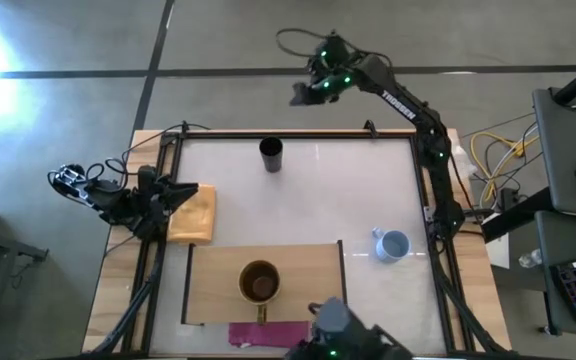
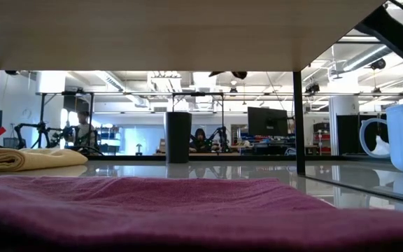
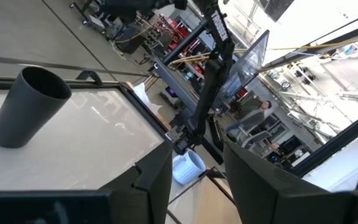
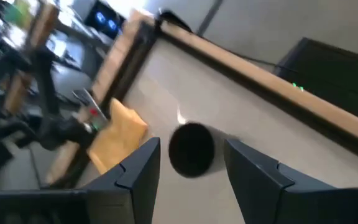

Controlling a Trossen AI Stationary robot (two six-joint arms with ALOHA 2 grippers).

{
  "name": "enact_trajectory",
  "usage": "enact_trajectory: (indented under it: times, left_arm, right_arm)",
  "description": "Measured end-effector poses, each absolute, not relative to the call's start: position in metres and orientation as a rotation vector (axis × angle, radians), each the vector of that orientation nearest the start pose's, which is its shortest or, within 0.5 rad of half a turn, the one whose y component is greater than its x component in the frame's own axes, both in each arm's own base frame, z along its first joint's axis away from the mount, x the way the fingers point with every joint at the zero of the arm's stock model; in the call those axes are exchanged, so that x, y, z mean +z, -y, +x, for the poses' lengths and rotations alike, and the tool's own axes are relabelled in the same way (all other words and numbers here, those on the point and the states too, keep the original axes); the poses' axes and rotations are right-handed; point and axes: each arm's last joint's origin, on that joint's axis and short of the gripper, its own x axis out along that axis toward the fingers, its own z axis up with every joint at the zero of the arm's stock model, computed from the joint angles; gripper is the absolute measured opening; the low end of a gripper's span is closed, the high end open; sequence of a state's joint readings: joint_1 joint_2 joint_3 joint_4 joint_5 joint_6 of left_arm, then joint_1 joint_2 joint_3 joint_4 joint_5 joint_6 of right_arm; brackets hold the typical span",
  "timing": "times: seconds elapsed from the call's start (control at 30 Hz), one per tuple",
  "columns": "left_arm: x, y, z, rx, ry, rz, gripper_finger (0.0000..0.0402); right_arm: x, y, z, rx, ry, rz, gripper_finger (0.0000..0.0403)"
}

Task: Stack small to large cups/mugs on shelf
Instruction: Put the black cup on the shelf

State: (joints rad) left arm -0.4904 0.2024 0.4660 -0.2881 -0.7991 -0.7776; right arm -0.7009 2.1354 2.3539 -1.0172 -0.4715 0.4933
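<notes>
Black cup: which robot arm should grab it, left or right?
Probably the right. The right end effector hangs open just past the table's far edge, near the black cup, which sits lined up between its fingers in the right wrist view. The left end effector waits over the table's left edge, farther off.

Grey floor [image 1: 88,40], bright ceiling lights [image 2: 110,78]

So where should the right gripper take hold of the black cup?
Around its side wall near the rim, coming straight down: the black cup stands upright, has no handle and has bare table all round. The right gripper, open, already looks down onto its mouth.
</notes>
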Motion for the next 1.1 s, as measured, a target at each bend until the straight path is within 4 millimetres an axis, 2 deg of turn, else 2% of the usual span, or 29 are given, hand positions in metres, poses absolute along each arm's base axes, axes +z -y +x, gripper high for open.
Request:
enact_trajectory:
  times: [0.1, 0.27, 0.4, 0.63, 0.83, 1.1]
  left_arm:
    - [0.276, 0.014, 0.071, 0.306, 0.106, -0.757, 0.013]
    - [0.276, 0.014, 0.071, 0.31, 0.107, -0.757, 0.013]
    - [0.276, 0.014, 0.071, 0.318, 0.106, -0.754, 0.013]
    - [0.275, 0.014, 0.071, 0.323, 0.098, -0.739, 0.013]
    - [0.272, 0.015, 0.072, 0.324, 0.092, -0.74, 0.013]
    - [0.269, 0.015, 0.073, 0.327, 0.086, -0.738, 0.013]
  right_arm:
    - [0.362, 0.277, 0.366, -0.405, -0.639, 0.869, 0.0171]
    - [0.352, 0.271, 0.376, -0.534, -0.681, 0.806, 0.0171]
    - [0.345, 0.258, 0.383, -0.587, -0.754, 0.782, 0.0171]
    - [0.301, 0.244, 0.408, -0.571, -0.915, 0.818, 0.0171]
    - [0.285, 0.24, 0.42, -0.56, -0.947, 0.837, 0.0171]
    - [0.273, 0.236, 0.43, -0.528, -0.949, 0.843, 0.0171]
